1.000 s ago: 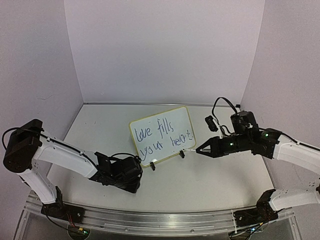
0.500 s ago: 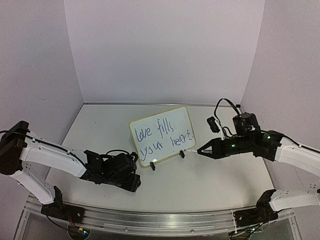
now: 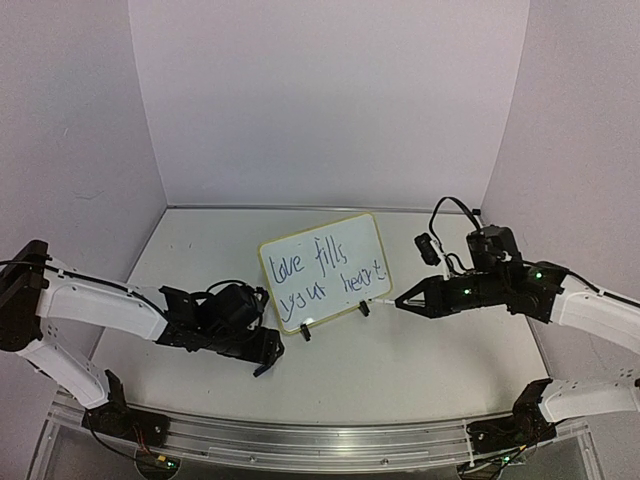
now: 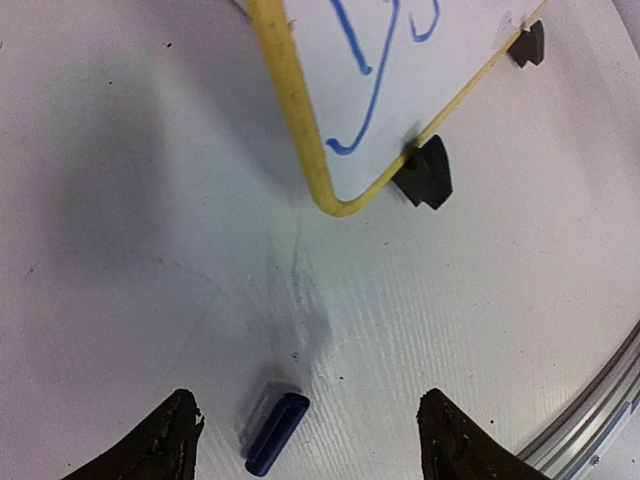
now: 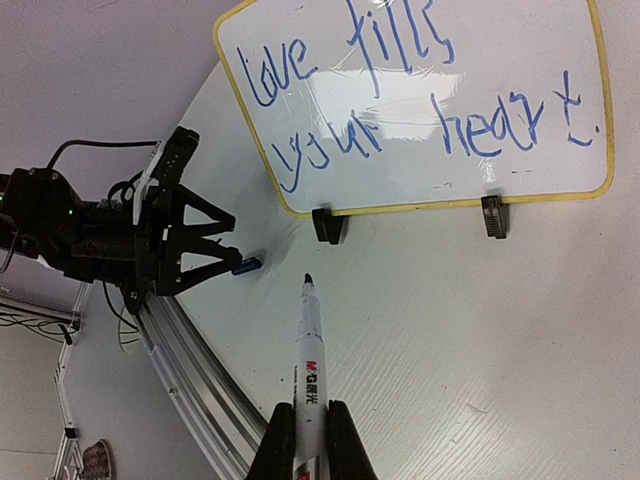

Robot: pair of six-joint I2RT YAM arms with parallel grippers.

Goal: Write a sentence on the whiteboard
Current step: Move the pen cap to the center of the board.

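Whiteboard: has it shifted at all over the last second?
No. The whiteboard stands where it did, its corners at the same spots against the back edge of the table.

Upright whiteboard [image 3: 325,268], blue sentence [image 3: 328,270]

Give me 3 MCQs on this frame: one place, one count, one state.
1. Where is the blue cap?
A) on the table, between the left gripper's open fingers
B) in a cup
C) on a shelf

2. How many black clip feet hold up the whiteboard?
A) one
B) two
C) four

3. What state is the right gripper in?
A) open and empty
B) shut on the marker
C) shut on the cap

Answers:
1 A: the left wrist view shows it lying between the spread fingertips.
2 B: the right wrist view shows both under the bottom edge.
3 B: its fingers pinch the barrel, with the bare tip towards the board.
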